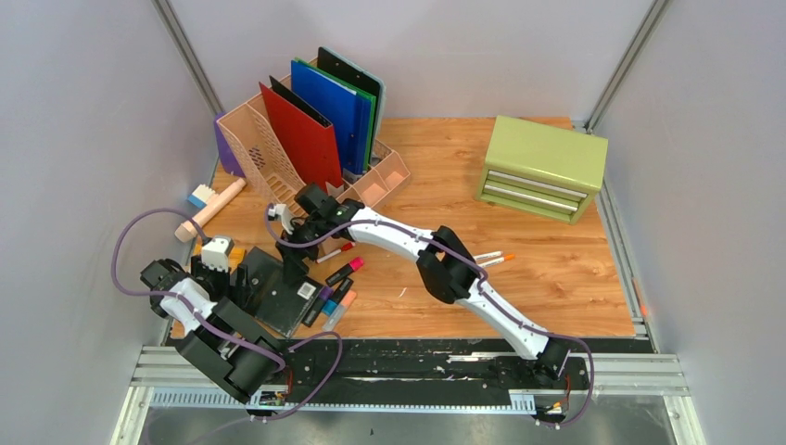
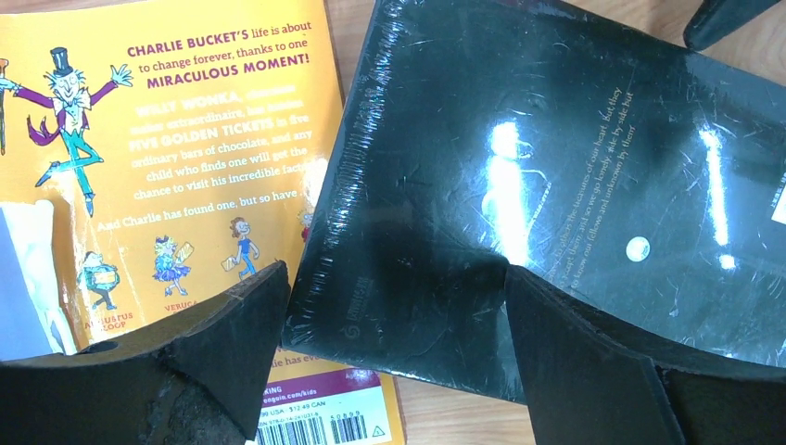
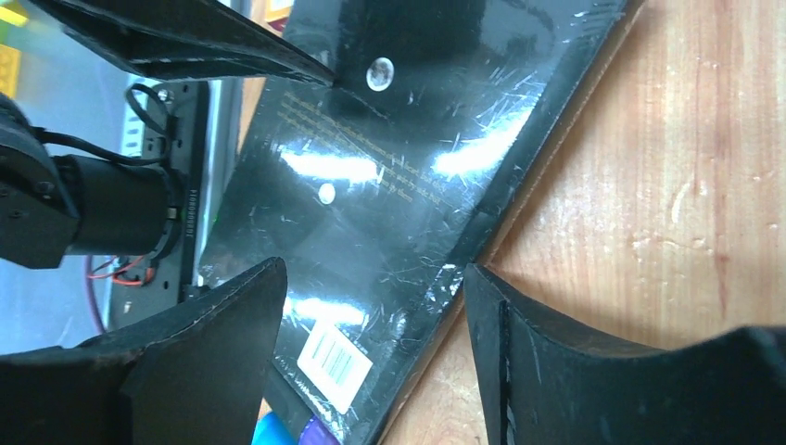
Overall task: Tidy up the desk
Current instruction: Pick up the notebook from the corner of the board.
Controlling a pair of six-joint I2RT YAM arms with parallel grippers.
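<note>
Top view: grey walls (image 1: pixel 83 111) enclose the desk (image 1: pixel 556 269) at frame centre, with a black book (image 1: pixel 275 298) at lower left. Left wrist view: left gripper (image 2: pixel 394 278), fingers apart over that book. Right wrist view: right gripper (image 3: pixel 373 269), fingers apart — straddling the book's edge

Yellow book (image 2: pixel 185 139) — right edge partly hidden under black book (image 2: pixel 556 185) (barcode (image 2: pixel 315 428) cut off).
</note>
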